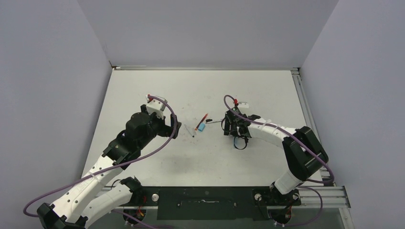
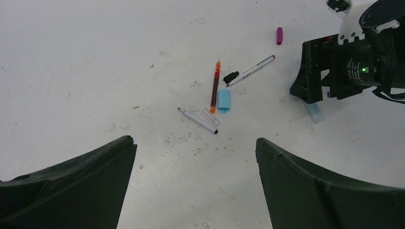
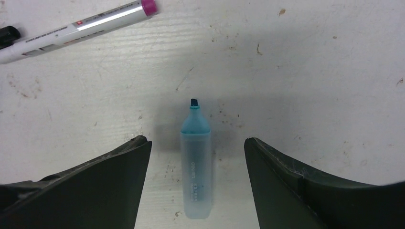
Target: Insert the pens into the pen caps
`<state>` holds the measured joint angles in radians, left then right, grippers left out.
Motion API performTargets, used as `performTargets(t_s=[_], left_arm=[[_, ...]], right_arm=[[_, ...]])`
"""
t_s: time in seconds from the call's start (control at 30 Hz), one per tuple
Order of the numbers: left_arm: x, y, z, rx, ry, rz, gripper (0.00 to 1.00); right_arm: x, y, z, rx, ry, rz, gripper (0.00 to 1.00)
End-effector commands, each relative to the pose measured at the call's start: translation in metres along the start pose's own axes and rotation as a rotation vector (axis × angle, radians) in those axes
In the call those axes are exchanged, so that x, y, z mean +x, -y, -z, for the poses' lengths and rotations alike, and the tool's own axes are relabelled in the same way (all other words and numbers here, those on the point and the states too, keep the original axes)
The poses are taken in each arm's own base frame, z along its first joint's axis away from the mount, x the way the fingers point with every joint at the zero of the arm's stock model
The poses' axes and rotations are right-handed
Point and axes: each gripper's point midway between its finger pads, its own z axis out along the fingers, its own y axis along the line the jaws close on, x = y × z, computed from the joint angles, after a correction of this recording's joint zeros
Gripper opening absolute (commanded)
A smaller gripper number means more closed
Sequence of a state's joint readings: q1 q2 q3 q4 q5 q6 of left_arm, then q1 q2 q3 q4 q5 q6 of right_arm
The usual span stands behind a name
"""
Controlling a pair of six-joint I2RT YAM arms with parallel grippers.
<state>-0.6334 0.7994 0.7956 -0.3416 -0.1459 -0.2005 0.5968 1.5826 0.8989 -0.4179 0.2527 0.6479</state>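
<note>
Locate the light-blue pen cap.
Left wrist view: the light-blue pen cap lies beside the red pen, just beyond the clear cap, ahead of the left gripper.

This is looking like a robotics lab cell: grey panels [image 1: 205, 28] are enclosing a white tabletop [image 1: 191, 90], an aluminium rail [image 1: 304, 109] running along its right edge.

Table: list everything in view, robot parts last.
red pen: 1, red-orange, table centre
blue cap: 1, light blue, beside red pen
black-tipped pen: 1, white, near side of cluster
clear cap: 1, transparent, against black-tipped pen
magenta-ended pen: 1, white, right of red pen
black cap: 1, black, at that pen's other end
magenta cap: 1, magenta, alone, far side
highlighter: 1, light blue, uncapped, right of cluster
table: 1, white, under everything
left gripper: 1, black, open
right gripper: 1, black, open, straddling highlighter
</note>
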Motion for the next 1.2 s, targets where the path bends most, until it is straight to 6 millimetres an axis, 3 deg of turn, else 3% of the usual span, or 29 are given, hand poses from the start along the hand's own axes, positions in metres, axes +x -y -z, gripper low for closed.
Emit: performTargets(t_s=[0.0,0.23,0.5,0.63,0.73,0.97,1.17], left_arm=[[-0.009,0.000,0.000,-0.003,0.026,-0.006,0.96],[-0.008,0.000,-0.001,-0.006,0.022,-0.008,0.96],[-0.008,0.000,-0.001,-0.006,0.021,-0.008,0.96],[-0.007,0.000,0.000,-0.007,0.021,-0.007,0.96],[-0.006,-0.001,-0.001,-0.009,0.017,-0.007,0.96],[-0.002,0.004,-0.001,-0.005,0.002,-0.003,0.96],[0.001,0.008,0.002,-0.011,-0.014,0.014,0.96]], right_arm=[[-0.008,0.000,-0.011,0.013,0.030,-0.041,0.70],[0.003,0.002,-0.019,0.018,0.001,-0.031,0.62],[0.014,0.009,-0.022,0.039,-0.020,-0.010,0.46],[0.017,0.010,-0.023,0.039,-0.026,-0.007,0.29],[0.017,0.009,-0.022,0.035,-0.026,-0.005,0.07],[0.007,0.003,-0.006,-0.011,0.014,-0.010,0.05],[-0.016,-0.001,0.026,-0.075,0.091,-0.016,0.05]])
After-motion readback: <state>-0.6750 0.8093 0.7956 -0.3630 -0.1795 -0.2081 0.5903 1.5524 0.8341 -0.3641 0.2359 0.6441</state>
